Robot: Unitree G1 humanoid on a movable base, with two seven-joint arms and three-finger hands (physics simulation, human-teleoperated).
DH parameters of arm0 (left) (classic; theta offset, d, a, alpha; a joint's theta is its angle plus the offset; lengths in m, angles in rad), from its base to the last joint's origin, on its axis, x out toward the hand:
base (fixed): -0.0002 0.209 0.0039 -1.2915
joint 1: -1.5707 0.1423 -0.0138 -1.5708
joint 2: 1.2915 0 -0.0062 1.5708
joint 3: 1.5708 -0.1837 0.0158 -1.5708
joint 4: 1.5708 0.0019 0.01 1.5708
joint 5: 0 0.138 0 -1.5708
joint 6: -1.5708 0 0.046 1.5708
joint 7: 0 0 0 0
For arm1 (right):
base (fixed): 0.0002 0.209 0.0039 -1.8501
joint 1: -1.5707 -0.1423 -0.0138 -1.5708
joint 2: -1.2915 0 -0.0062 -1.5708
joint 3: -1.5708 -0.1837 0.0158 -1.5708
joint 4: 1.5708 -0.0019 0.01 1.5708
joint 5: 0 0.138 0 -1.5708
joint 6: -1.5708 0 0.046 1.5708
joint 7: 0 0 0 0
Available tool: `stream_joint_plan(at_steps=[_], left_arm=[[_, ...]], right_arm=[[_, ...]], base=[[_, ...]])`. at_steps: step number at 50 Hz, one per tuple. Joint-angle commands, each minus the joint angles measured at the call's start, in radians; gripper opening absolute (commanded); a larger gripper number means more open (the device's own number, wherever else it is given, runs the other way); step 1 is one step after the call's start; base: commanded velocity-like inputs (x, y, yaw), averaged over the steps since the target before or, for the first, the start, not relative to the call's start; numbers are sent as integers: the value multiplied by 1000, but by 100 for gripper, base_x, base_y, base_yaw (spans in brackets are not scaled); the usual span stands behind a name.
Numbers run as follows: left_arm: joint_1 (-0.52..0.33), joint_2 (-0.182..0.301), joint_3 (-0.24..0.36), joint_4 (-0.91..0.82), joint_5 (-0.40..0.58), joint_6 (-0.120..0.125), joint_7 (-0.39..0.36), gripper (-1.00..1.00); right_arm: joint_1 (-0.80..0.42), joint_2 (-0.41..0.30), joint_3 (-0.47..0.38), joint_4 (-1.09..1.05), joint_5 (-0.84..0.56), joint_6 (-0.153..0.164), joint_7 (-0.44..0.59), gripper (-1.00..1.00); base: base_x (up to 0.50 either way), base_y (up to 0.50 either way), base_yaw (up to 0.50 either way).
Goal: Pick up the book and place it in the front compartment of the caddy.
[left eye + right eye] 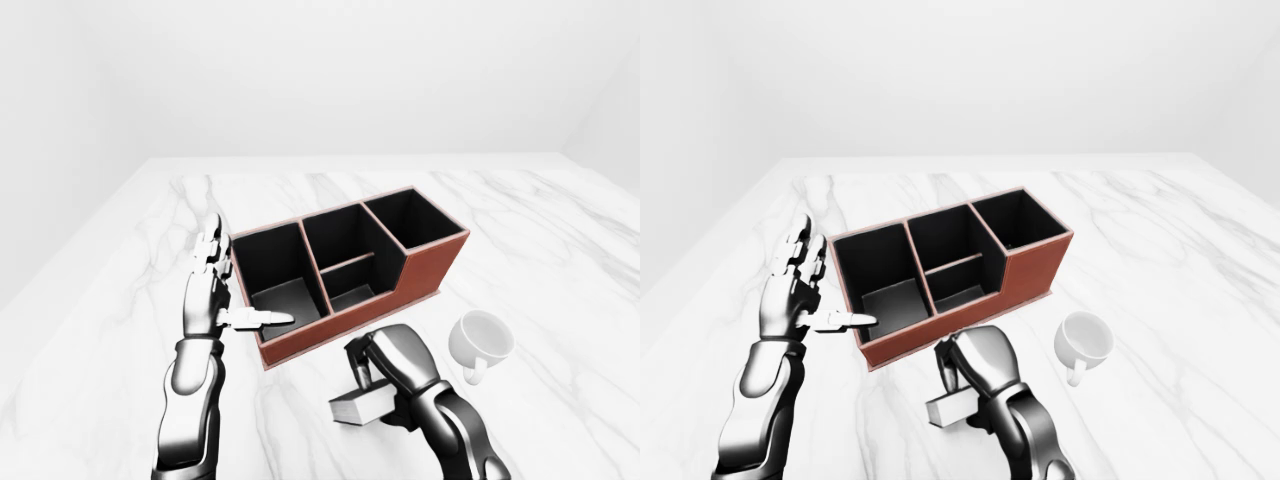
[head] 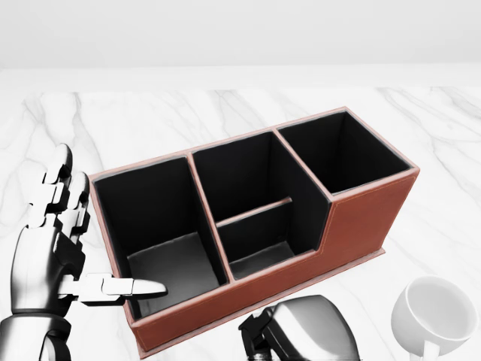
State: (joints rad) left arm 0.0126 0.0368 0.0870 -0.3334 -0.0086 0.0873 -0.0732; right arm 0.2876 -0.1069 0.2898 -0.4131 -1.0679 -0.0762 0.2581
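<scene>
Left-eye view, left hand [image 1: 207, 290]: raised upright just left of the caddy [image 1: 345, 268], fingers spread and released, thumb pointing over the caddy's left compartment; it holds nothing.
Caddy: red-brown outside, black inside, standing on the marble table [image 1: 120, 300]; it has a large left compartment, a middle one split by a low divider, and a taller right one. All look empty.
Book [image 1: 360, 404]: below the caddy's low wall, well apart from it, lying flat with pale page edges showing toward the view's left.
Right hand [image 1: 392, 362]: below the caddy, knuckles up, fingers curled down, grasping the book.
Cup [image 1: 481, 342]: white, lower right of the caddy, standing upright with its handle toward the view's bottom.
</scene>
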Motion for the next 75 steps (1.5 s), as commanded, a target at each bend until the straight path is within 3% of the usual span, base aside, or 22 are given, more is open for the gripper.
stream_joint_plan(at_steps=[1, 13, 40, 64, 75], left_arm=[[-2, 0, 2, 5, -1, 0, 1, 100], [-3, 2, 4, -1, -2, 0, 2, 100], [-4, 2, 7, 3, -3, 0, 2, 100], [-3, 2, 6, 4, -2, 0, 1, 100], [-7, 3, 8, 22, -2, 0, 2, 100]], right_arm=[[-38, 25, -52, -95, 3, 16, 68, -100], [-100, 51, -99, -179, -12, 45, 169, -100], [-284, 82, -155, -184, -42, 91, 287, -100], [-515, 83, -204, -134, -56, 162, 387, -100], [-588, 79, -209, -93, -62, 163, 397, -100]], base=[[0, 0, 0], [0, 0, 0], [0, 0, 0], [0, 0, 0], [0, 0, 0]])
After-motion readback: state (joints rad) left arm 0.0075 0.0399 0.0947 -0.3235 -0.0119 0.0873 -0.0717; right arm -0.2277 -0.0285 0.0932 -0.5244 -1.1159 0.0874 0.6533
